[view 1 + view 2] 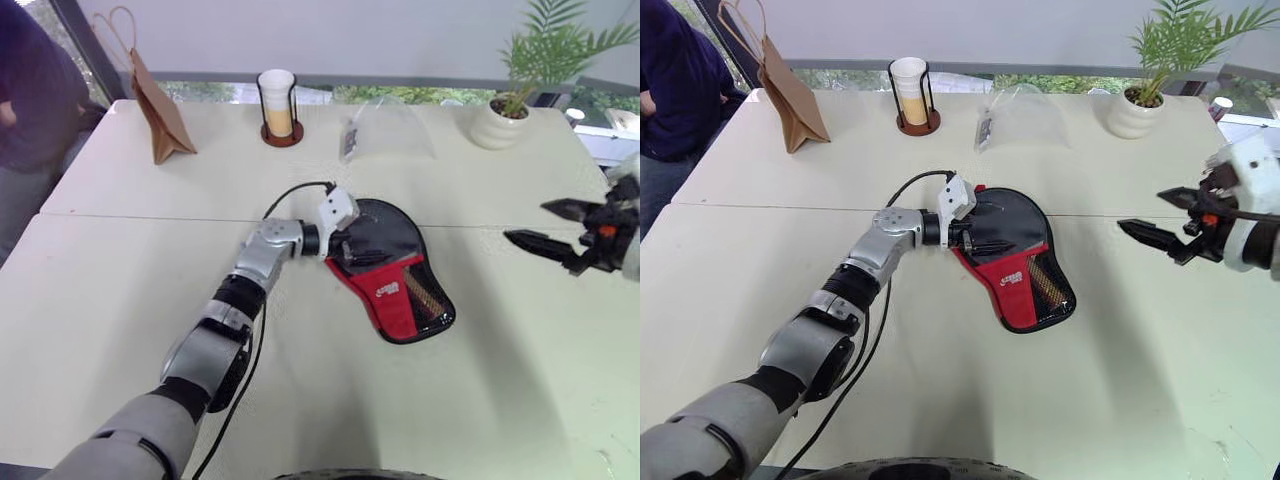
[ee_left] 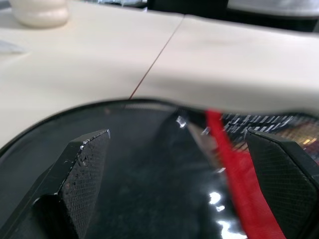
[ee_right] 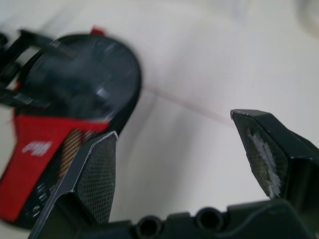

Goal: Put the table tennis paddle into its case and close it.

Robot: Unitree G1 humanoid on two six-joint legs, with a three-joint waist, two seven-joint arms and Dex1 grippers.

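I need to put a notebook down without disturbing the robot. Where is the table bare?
Bare: the near table in front of the case, and the stretch between the case and the open right gripper. Crowded: the far edge, with paper bag, cup, plastic bag and plant.

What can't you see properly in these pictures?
- Paddle's wooden handle: mostly covered by the case; just a strip shows through the mesh.
- White logo on the red panel: too small to read.
- Zip: whether it's closed is hidden under the left tool.
- Person: cut off by the edge.
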